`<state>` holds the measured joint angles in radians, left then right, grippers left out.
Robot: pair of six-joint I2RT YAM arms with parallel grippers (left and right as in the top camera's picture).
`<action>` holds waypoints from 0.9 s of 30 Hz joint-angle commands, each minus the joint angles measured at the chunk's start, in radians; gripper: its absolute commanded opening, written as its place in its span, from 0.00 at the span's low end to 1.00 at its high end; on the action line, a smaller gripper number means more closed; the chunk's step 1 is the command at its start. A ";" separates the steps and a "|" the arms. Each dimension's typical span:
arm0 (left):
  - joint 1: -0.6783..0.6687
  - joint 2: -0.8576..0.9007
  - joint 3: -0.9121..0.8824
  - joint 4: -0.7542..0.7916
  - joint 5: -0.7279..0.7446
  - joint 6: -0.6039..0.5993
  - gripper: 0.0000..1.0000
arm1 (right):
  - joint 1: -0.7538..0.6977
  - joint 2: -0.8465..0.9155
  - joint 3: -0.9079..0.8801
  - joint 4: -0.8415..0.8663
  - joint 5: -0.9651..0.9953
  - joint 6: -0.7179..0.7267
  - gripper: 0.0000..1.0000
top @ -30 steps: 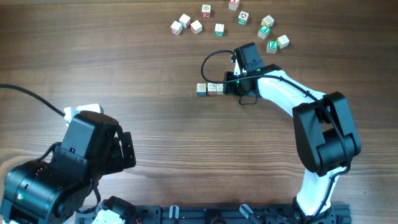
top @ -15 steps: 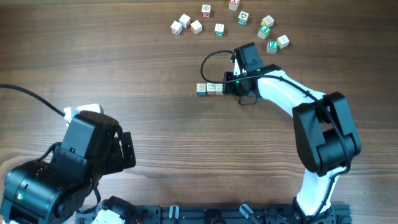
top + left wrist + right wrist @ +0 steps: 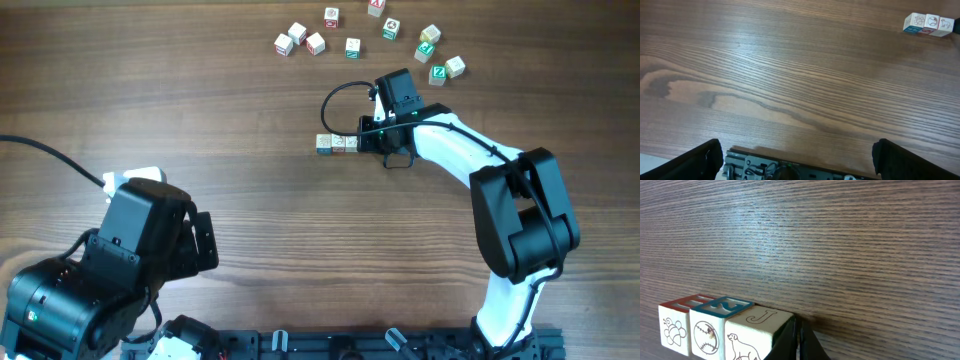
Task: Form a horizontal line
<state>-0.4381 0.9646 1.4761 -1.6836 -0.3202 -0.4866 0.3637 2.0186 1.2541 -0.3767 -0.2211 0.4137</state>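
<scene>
1. Shows the horizontal line (image 3: 338,143) as three small letter cubes touching side to side on the table (image 3: 200,100), straight off the tip of the right hand (image 3: 363,142).
2. Has that right hand clenched and empty: fingertips (image 3: 790,342) pressed together with only a thin seam between them.
3. In the right wrist view, sets those tips just beside the J-printed end cube (image 3: 757,327), low against its side; cannot tell whether touching.
4. Keeps the left hand (image 3: 797,155) well apart from the right hand, fingers spread wide, grasping nothing.
5. Shows loose cubes (image 3: 352,46) scattered beyond the right hand, on the side away from the left hand, clear of the row.
</scene>
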 commanded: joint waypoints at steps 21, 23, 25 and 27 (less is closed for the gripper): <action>0.000 -0.002 -0.002 0.000 -0.003 0.008 1.00 | 0.006 -0.010 0.034 0.185 0.132 0.050 0.04; 0.000 -0.002 -0.002 0.000 -0.003 0.008 1.00 | 0.018 -0.010 0.051 0.195 0.105 0.058 0.05; 0.000 -0.002 -0.002 0.000 -0.003 0.008 1.00 | 0.039 -0.010 0.054 0.220 0.116 0.061 0.05; 0.000 -0.002 -0.002 0.000 -0.003 0.008 1.00 | 0.060 -0.010 0.065 0.246 0.116 0.073 0.05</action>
<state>-0.4381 0.9646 1.4761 -1.6836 -0.3202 -0.4866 0.3843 2.0186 1.2842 -0.1570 -0.0814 0.4747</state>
